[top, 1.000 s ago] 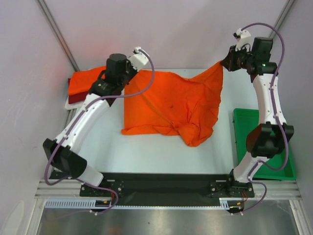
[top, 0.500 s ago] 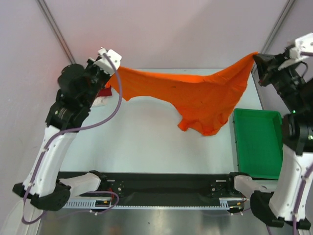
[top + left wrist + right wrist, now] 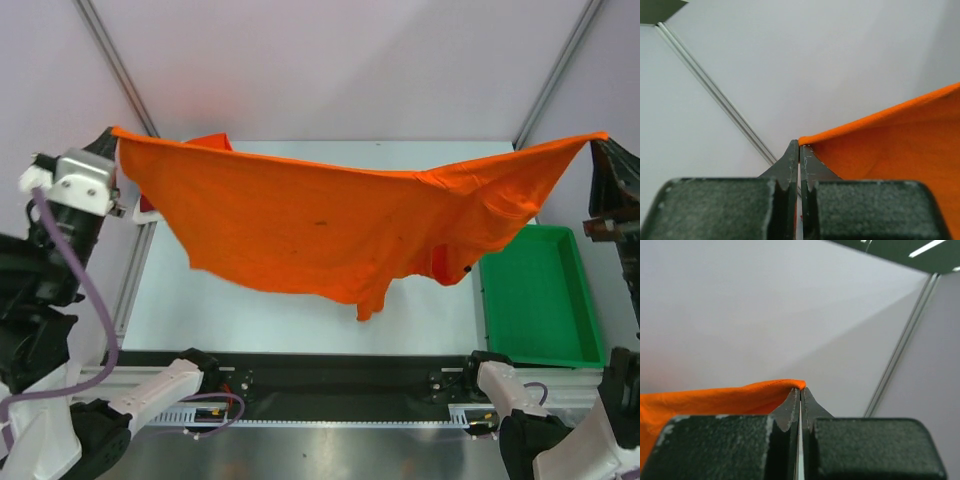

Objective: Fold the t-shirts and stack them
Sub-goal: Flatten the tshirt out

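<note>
A bright orange t-shirt [image 3: 330, 225] hangs stretched in the air above the table, held by two corners. My left gripper [image 3: 113, 135] is shut on its left corner, high at the left edge; the wrist view shows that gripper [image 3: 799, 145] pinching the orange cloth [image 3: 890, 150]. My right gripper [image 3: 598, 140] is shut on the right corner at the far right; in its wrist view the gripper [image 3: 800, 389] nips the cloth's edge [image 3: 715, 397]. The shirt sags in the middle, its lowest fold near the table's front. Another orange t-shirt [image 3: 212, 141] peeks out behind the raised one at the back left.
A green plastic tray [image 3: 540, 300] sits at the table's right side. The pale table [image 3: 250, 315] shows below the hanging shirt. Grey walls and metal frame posts [image 3: 115, 65] close in the back and sides.
Both arms have lifted and spread apart, raising the orange t-shirt off the table and pulling it taut between them; it now hangs wide and closer to the camera.
</note>
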Controlling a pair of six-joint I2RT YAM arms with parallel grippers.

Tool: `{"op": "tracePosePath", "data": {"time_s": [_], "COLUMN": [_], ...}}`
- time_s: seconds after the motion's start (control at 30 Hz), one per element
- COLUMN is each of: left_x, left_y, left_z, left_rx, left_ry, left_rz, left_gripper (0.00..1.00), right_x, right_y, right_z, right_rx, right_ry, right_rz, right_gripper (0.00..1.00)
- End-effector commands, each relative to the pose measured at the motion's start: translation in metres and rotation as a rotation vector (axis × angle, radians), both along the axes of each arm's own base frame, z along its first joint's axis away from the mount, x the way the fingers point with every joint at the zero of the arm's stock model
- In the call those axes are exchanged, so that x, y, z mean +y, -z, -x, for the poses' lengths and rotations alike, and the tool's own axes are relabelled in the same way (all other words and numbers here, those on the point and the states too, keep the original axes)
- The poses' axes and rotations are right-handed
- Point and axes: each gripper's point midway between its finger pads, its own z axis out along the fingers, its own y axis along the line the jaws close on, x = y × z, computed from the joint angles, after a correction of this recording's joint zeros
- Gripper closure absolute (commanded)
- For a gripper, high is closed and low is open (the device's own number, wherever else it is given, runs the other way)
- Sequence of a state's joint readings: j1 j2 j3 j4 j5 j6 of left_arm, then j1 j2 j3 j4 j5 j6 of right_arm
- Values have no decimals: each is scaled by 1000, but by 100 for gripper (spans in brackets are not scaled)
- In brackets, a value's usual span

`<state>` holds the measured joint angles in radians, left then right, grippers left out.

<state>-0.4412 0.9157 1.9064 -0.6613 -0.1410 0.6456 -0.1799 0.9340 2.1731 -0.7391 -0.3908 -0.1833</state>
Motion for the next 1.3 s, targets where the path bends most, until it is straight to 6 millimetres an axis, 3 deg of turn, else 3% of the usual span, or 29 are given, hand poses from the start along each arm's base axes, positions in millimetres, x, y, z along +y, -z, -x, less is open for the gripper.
{"op": "tracePosePath", "data": {"time_s": [0.0, 0.1, 0.2, 0.23, 0.27, 0.3, 0.37, 0.47, 0.5, 0.6, 0.73, 0.9, 1.03, 1.13, 1.27], "left_x": [4, 4, 1, -2, -3, -7, -7, -10, -13, -18, -21, -25, -22, -20, -11], "left_y": [-8, -2, 16, 32, 38, 54, 63, 78, 85, 89, 77, 53, 46, 49, 54], "left_z": [1, -8, -21, -30, -35, -45, -54, -71, -78, -93, -106, -109, -101, -92, -65], "left_rx": [-15, 2, 48, 86, 99, 136, 152, 189, 205, 202, 176, 134, 124, 135, 137], "left_ry": [-15, -39, -50, -56, -61, -64, -81, -104, -107, -115, -127, -119, -115, -104, -85], "left_rz": [7, -12, -36, -52, -59, -78, -91, -116, -127, -147, -158, -144, -128, -120, -95], "left_gripper": [100, 100, 100, 99, 100, 100, 100, 100, 100, 100, 99, 100, 100, 100, 99], "right_x": [-6, -5, -10, -11, -14, -16, -21, -26, -29, -36, -44, -47, -48, -42, -33], "right_y": [-28, -34, -17, -12, 4, 6, 23, 30, 36, 39, 33, 17, 5, 3, 12], "right_z": [11, 1, -32, -40, -60, -66, -92, -115, -131, -157, -179, -180, -162, -140, -102], "right_rx": [-89, -93, -28, -13, 38, 36, 91, 113, 131, 135, 116, 64, 28, 23, 39], "right_ry": [41, 26, 13, 11, 6, 5, 5, 9, 11, 18, 38, 57, 80, 72, 68], "right_rz": [-36, -26, -45, -46, -56, -57, -65, -51, -49, -36, -23, -12, -14, -20, -33], "right_gripper": [100, 100, 100, 100, 100, 100, 100, 100, 100, 100, 100, 100, 100, 100, 100]}}
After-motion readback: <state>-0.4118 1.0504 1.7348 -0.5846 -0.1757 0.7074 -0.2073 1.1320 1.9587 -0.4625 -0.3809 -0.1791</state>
